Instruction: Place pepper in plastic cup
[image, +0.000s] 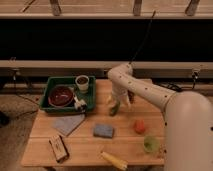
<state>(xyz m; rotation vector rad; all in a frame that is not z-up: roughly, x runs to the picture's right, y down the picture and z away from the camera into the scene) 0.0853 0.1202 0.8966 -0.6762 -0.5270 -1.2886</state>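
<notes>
On the left of the bench (85, 150) stands a green tray (46, 97) with a dark red bowl (61, 95) and a white cup (82, 82). Nearer the front lie a grey cloth (67, 124) and a blue sponge (104, 130). In the middle the end effector (120, 100) is down at the pepper (114, 108) on the bench surface – its fingers apart. To the right lies an orange fruit (139, 126) and, closer to the front edge, the plastic cup (151, 144) – well apart from the pepper.
</notes>
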